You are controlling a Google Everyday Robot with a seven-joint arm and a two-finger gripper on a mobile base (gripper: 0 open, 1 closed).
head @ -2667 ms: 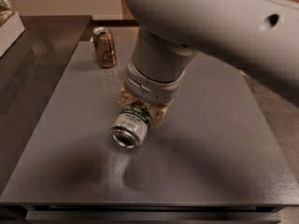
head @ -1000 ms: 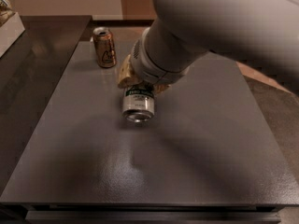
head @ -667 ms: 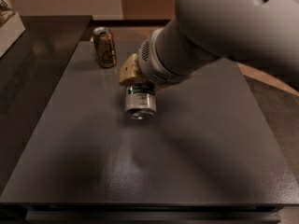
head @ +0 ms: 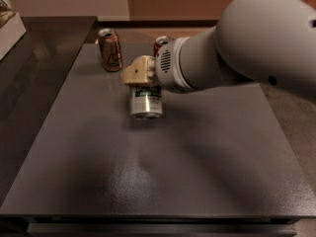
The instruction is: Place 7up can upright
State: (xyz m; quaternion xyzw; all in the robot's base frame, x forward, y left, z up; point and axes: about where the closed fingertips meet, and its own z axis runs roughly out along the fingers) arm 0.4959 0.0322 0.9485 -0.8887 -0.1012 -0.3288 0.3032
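Note:
The 7up can (head: 145,102), silver with a green band, hangs about halfway to upright in the middle of the dark grey table (head: 148,181), with its lower end tipped towards the camera. My gripper (head: 144,86) is shut on its upper part, its cream fingers (head: 137,73) coming in from the right. I cannot tell whether the can's base touches the table. The big grey-white arm (head: 237,48) fills the upper right and hides the table behind it.
A brown-gold can (head: 109,49) stands upright at the back, to the left of the gripper. A red can (head: 160,42) peeks out behind the wrist. The table's left edge (head: 44,127) borders a darker counter, and a white object (head: 10,26) sits at the far left.
The wrist has turned, tipping the held can from lying on its side to partly upright. The arm has swung to the right, uncovering the red can.

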